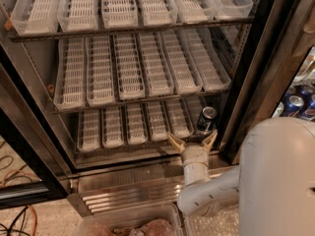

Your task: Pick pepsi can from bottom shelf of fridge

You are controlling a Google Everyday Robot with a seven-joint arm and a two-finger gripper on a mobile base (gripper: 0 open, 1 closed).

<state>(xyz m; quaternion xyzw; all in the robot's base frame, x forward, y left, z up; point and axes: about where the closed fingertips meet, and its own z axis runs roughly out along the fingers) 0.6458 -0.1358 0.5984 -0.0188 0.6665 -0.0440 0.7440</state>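
pepsi can [206, 120] upright, long axis vertical, right end of bottom shelf [114, 128]; hand [193, 141] spread wide (empty) just in front.

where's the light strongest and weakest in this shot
Camera view: brightest on the top trays; the bottom shelf is dimmest, the pepsi can shadowed at its right end, only its rim catching light; the steel sill shows soft glare; the open hand in front of the can is evenly lit.
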